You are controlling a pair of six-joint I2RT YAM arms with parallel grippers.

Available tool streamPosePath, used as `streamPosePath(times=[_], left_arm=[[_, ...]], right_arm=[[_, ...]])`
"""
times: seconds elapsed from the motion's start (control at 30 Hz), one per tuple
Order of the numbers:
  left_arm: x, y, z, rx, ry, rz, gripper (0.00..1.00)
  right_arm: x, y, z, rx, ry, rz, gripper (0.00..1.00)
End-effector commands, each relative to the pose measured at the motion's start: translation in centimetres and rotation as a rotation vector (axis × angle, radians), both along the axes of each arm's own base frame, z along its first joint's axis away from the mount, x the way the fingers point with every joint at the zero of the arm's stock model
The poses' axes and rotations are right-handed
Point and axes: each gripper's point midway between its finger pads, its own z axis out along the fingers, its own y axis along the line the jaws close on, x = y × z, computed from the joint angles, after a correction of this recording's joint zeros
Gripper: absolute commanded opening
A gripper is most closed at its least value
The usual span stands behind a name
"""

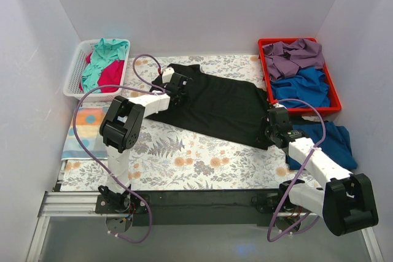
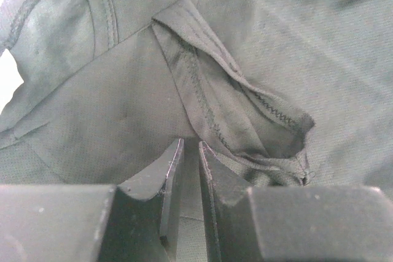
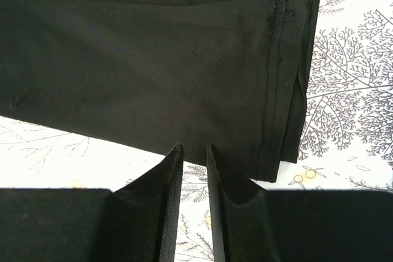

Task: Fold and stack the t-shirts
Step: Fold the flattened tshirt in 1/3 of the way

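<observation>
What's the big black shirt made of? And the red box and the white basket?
The black t-shirt looks like soft, matte knit cloth: it wrinkles, and the wrist views show a fine grainy texture and stitched hems. The red box looks like smooth hard plastic, with solid, slightly shiny walls. The white basket is probably plastic too, with slotted lattice sides.

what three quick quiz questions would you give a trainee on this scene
1. True or false: the black t-shirt lies spread on the floral sheet.
2. The teal cloth sits in: A) the white basket, B) the red bin, C) a grey drawer?
3. What colour is the loose t-shirt by the right arm?
Key: 1 true; 2 A; 3 dark blue.
</observation>
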Motion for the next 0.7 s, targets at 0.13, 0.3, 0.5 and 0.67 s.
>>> streamPosePath(times=[0.13,0.3,0.5,0.67], left_arm=[[3.1,-1.1,1.9,-0.002,-0.08,-0.019,0.15],[5.5,-3.3,3.5,-0.044,-0.154,-0.09,0.15],[6.0,-5.8,5.5,-0.135,-0.293,-0.241,0.18],[5.6,-7.5,8.7,-0.203,-0.421,-0.349,0.22]], right_arm=[[0.6,0.2,0.4,0.002,-0.035,0.01,0.28],[0.7,0.1,0.5,-0.006,-0.039,0.008,0.28],[0.7,0.1,0.4,-0.006,-0.034,0.012,0.28],[0.6,0.1,0.2,-0.007,-0.028,0.013,0.28]])
